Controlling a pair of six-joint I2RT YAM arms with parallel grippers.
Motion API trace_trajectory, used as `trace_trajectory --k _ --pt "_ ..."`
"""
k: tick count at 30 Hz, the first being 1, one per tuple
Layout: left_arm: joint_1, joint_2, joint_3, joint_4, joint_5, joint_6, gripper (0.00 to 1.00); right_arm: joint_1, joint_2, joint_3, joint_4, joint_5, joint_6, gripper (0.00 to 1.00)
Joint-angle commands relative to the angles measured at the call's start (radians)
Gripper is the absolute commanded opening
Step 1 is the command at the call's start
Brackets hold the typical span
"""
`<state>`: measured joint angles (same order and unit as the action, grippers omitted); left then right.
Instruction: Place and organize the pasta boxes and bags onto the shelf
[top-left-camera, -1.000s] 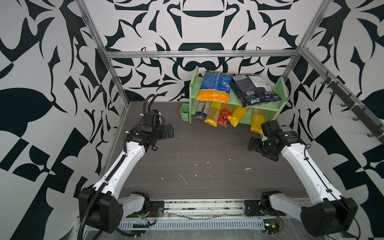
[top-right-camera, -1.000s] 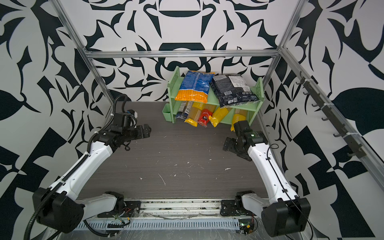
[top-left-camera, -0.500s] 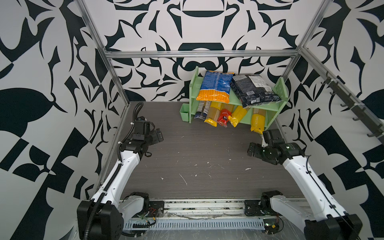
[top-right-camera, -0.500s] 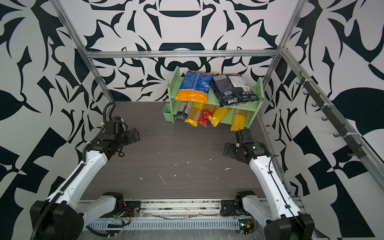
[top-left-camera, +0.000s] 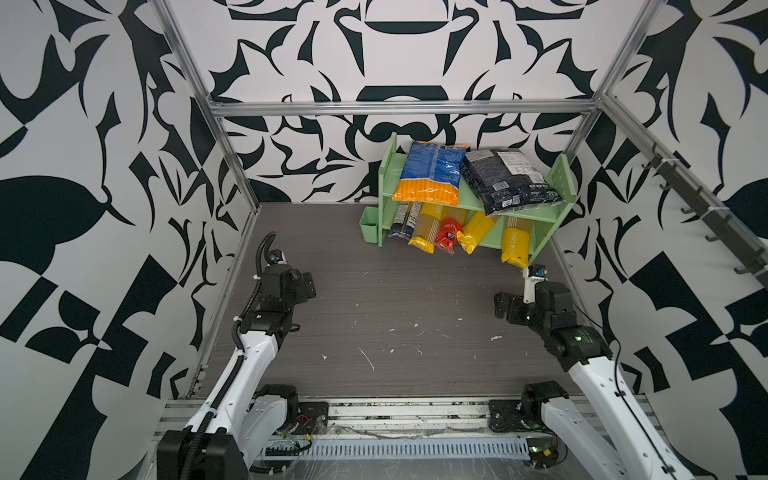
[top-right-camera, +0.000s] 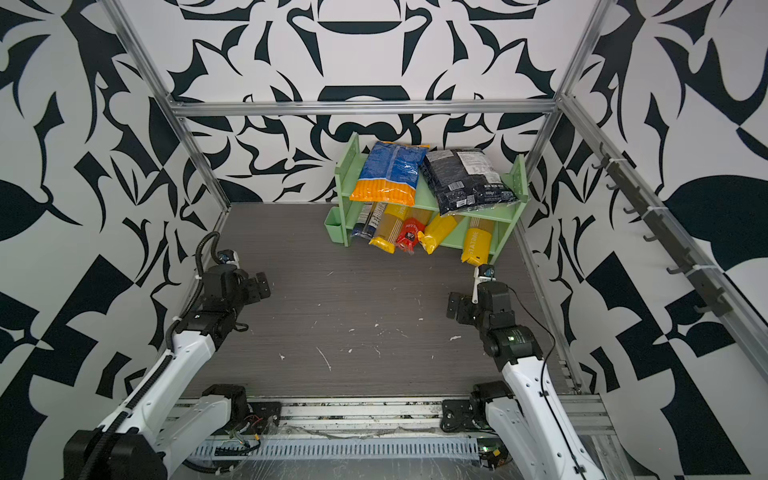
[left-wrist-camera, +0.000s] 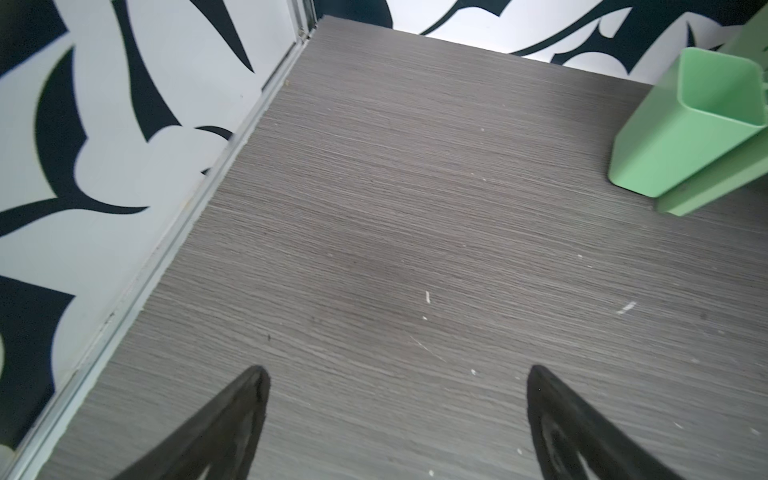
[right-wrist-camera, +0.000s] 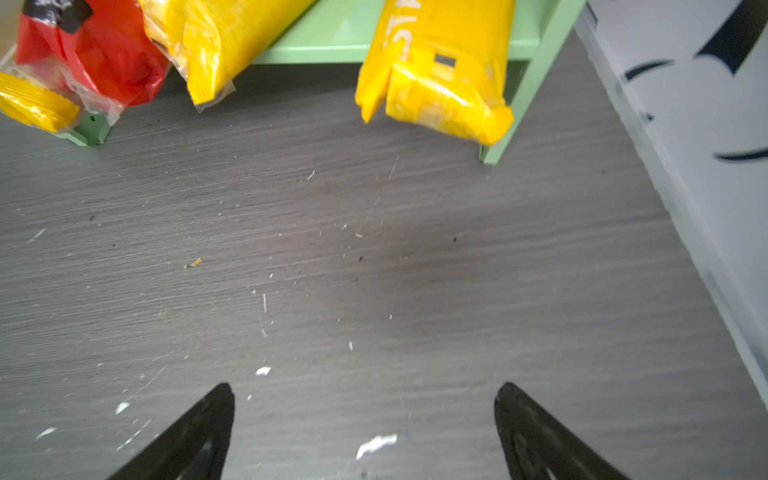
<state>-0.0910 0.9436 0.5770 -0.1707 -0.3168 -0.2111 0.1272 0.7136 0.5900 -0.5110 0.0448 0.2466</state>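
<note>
The light green shelf (top-left-camera: 563, 178) (top-right-camera: 519, 178) stands at the back right. A blue-and-orange bag (top-left-camera: 432, 172) and a black bag (top-left-camera: 505, 180) lie on its top tier. On the lower tier lie a navy-clear pack (top-left-camera: 405, 220), a red pack (top-left-camera: 448, 235) (right-wrist-camera: 95, 54) and three yellow packs (top-left-camera: 515, 245) (right-wrist-camera: 440, 70), their ends sticking out in front. My left gripper (top-left-camera: 306, 284) (left-wrist-camera: 397, 369) hangs open and empty over bare table at the left. My right gripper (top-left-camera: 505, 307) (right-wrist-camera: 365, 385) is open and empty, a little in front of the shelf's right end.
A small green cup (top-left-camera: 369, 224) (left-wrist-camera: 685, 124) hangs on the shelf's left side. Patterned walls with metal frame posts close in left, back and right. A hook rail (top-left-camera: 698, 199) runs along the right wall. White crumbs (right-wrist-camera: 376, 444) dot the grey table (top-left-camera: 395, 299).
The left gripper has drawn back from the shelf toward the near side of the table. Both grippers stayed open and empty; the packs have not moved.
</note>
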Motion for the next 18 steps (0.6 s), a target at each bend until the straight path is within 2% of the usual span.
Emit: trace_trajectory --k 1,9,18 --pt "0.036 0.008 -0.03 0.126 -0.017 0.029 0.99 0.004 0.041 -0.032 0.207 0.029 -0.077 1.0" --pt "0.078 0.133 -0.104 0.347 -0.007 0.051 0.99 0.003 0.27 -0.126 0.58 0.102 -0.136 1.0" --pt "0.102 0.28 -0.145 0.566 0.001 0.072 0.99 -0.02 0.472 -0.187 0.91 0.113 -0.166 1.0"
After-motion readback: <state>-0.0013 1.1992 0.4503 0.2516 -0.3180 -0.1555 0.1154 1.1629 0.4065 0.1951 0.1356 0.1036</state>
